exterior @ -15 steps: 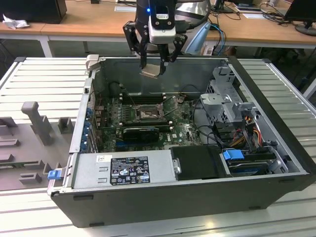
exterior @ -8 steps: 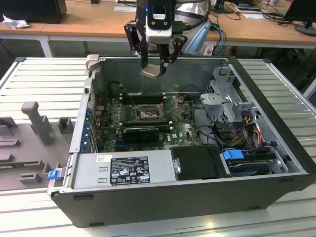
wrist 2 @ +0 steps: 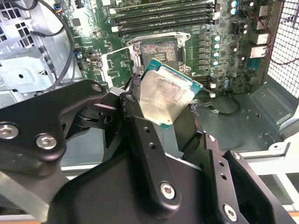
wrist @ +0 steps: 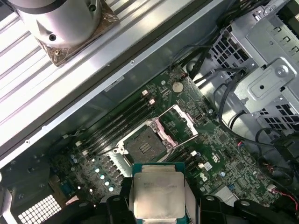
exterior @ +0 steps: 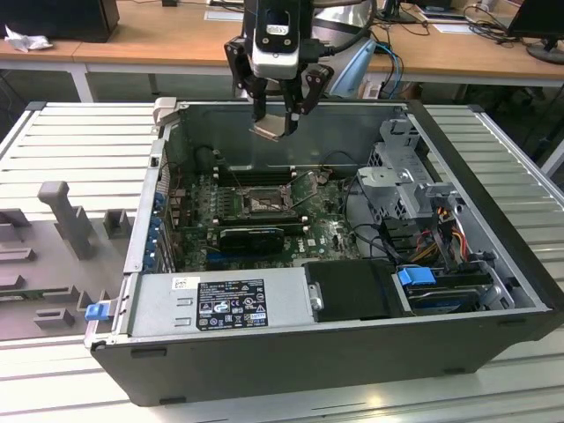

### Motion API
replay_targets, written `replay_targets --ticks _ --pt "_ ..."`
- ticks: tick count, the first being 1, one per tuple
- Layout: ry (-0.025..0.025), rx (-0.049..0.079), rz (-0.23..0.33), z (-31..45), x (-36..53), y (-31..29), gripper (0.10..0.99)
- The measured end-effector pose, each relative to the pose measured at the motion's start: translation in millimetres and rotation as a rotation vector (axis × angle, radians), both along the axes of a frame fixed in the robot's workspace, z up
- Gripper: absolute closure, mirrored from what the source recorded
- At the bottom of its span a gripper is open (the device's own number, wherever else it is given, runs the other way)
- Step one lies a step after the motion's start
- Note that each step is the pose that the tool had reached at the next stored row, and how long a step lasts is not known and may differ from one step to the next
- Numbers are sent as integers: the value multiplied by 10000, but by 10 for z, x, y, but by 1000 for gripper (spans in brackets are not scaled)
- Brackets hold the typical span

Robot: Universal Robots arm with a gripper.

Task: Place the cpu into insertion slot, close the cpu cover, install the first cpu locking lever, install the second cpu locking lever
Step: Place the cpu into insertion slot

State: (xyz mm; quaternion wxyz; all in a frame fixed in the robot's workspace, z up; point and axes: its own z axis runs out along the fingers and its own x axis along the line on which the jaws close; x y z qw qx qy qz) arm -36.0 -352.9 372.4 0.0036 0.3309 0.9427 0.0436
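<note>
So this is step one, the placing. In the exterior view, going from its left, the insertion slot (exterior: 262,202) sits bare on the green motherboard (exterior: 326,233). The cpu (exterior: 271,129) hangs well above it, about level with the case rim, tilted and pinched by its edges in the gripper (exterior: 280,113). In both wrist views the fingers (wrist: 122,201) are clamped on opposite sides of the chip, shiny lid facing up. The cpu cover (wrist: 188,120) is flipped open just beside the socket in the first wrist view, so nothing's blocking the hole and none of the closing or lever stuff is done yet. My take is that getting it in calls for levelling the chip, squaring it to the socket and going straight down gently, because those pins won't forgive a crooked drop. As for the setup, the exterior view's left has grey fixture blocks (exterior: 66,216) on a ribbed grey table (exterior: 79,132). The open computer case (exterior: 291,361) lies on its side in the middle, with its power supply (exterior: 220,304) along the near edge. The drive cage (exterior: 401,167) and its cable mess are toward the right. Wooden desks (exterior: 159,40) run along the back, so it looks like a lab or office.
</note>
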Motion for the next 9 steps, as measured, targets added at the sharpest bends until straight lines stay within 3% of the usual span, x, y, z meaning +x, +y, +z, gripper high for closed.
replay_targets --ticks 9 --pt "0 0 -629 -4 0 0 557"
